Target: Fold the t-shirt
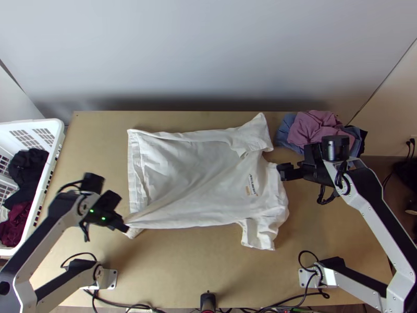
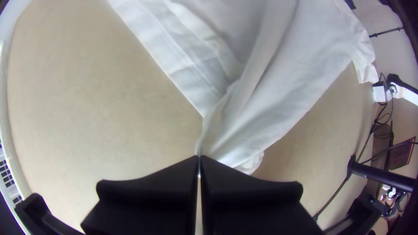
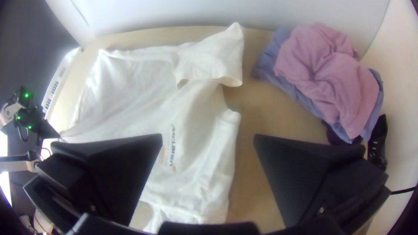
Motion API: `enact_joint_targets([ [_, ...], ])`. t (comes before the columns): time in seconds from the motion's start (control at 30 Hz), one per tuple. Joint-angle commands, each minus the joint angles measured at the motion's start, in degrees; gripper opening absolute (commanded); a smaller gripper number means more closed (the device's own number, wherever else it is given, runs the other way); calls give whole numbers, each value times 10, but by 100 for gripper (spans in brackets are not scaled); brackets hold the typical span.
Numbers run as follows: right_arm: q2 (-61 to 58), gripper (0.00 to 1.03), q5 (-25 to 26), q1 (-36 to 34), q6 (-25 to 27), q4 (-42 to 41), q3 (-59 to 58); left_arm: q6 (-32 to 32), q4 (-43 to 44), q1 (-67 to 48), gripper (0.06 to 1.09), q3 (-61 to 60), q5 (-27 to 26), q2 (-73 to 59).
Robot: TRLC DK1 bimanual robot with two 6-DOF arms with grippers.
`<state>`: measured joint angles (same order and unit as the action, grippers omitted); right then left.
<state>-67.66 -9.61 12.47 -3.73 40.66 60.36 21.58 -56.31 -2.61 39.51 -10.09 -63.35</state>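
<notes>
The white t-shirt (image 1: 203, 172) lies spread on the table, its hem toward the left and its collar and sleeves toward the right, with creases running to the hem's near corner. My left gripper (image 1: 126, 228) is shut on that corner; in the left wrist view the cloth (image 2: 261, 87) gathers to a point at the left gripper (image 2: 199, 159). At the t-shirt's right side, beside the collar edge, my right gripper (image 1: 284, 172) holds nothing. In the right wrist view the right gripper (image 3: 209, 139) stands open, the printed t-shirt (image 3: 191, 109) showing beyond and between its fingers.
A pile of pink and blue cloth (image 1: 315, 128) lies at the table's far right corner, close to the right arm. A white basket (image 1: 57, 141) with dark clothes stands at the left edge. Bare wood (image 1: 182, 266) runs along the near side.
</notes>
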Motion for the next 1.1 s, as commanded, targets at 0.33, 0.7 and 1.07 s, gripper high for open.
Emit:
enact_joint_targets([
  [0.33,-4,98,-1,-4,35,45,2,137,-28,195,9,23,2,-3],
  [0.7,-7,98,-1,12,29,49,-1,58,-113,99,47,71,-5,38],
  [1.07,-2,98,-2,31,12,56,-15,-105,58,45,88,206,-7,-85],
])
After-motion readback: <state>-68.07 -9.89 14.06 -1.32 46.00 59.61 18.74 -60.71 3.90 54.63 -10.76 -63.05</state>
